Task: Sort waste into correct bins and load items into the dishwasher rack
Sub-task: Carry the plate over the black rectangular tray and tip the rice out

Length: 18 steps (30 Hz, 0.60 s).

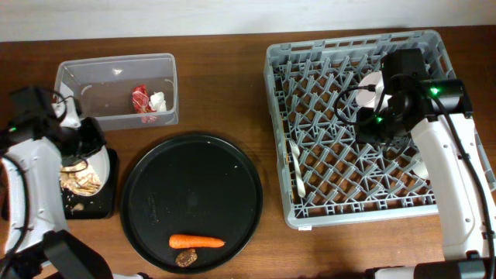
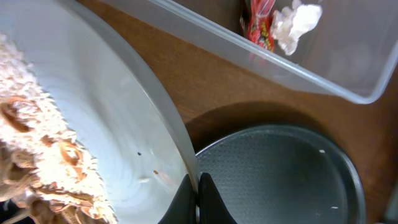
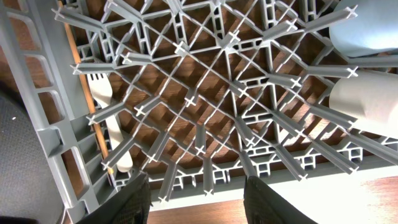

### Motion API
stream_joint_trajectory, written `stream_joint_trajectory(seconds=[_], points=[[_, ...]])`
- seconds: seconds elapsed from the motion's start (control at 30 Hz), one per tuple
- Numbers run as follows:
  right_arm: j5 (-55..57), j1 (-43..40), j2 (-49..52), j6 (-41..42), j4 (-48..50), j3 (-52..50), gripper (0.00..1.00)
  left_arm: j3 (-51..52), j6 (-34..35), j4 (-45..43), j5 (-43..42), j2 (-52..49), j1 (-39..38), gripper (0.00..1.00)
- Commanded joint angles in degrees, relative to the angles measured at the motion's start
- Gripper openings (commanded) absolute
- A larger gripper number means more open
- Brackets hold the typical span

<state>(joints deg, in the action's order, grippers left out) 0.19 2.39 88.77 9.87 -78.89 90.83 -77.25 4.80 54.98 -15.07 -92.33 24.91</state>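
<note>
1. Lying at the near edge of the round tray (image 1: 194,186), the carrot (image 1: 197,242) and the brown lump (image 1: 186,260) are unsorted.
2. Just left of the round tray, our left gripper (image 2: 198,196) is clamped on the rim of the plate (image 2: 112,124). The plate is tilted over the flat black tray (image 1: 101,205) with rice scraps (image 2: 37,143) on it. We judge that scraping is the step in hand.
3. Next we should tilt the plate further, keeping its rim above that flat tray.
4. Right of the round tray, our right gripper (image 3: 196,183) hangs over the rack (image 1: 349,213), fingers apart and empty. The fork (image 1: 298,167) lies inside the rack.
5. Behind the round tray, the clear tub (image 1: 85,85) holds the red wrapper (image 1: 141,99).
</note>
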Motion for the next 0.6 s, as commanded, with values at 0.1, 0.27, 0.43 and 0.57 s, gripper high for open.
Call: stream_joint_trajectory(seconds=[0.1,0.27,0.43,0.57], points=[[0.5,-0.2,0.1,-0.4,0.0,-0.3,0.51,-1.4,-4.0,-0.5,-18.1,1.6,9.1,0.0],[0.5,-0.2,0.1,-0.4,0.0,-0.3,0.51,-1.4,-5.4,-0.5,-26.9,1.6,13.9,0.0],[0.5,-0.2,0.1,-0.4,0.0,-0.3,0.51,-1.4,-6.2,-0.5,-34.4,1.6,17.7,0.0],[0.5,-0.2,0.1,-0.4,0.0,-0.3,0.51,-1.4,-6.6,-0.5,-37.7,1.6,19.6,0.0]])
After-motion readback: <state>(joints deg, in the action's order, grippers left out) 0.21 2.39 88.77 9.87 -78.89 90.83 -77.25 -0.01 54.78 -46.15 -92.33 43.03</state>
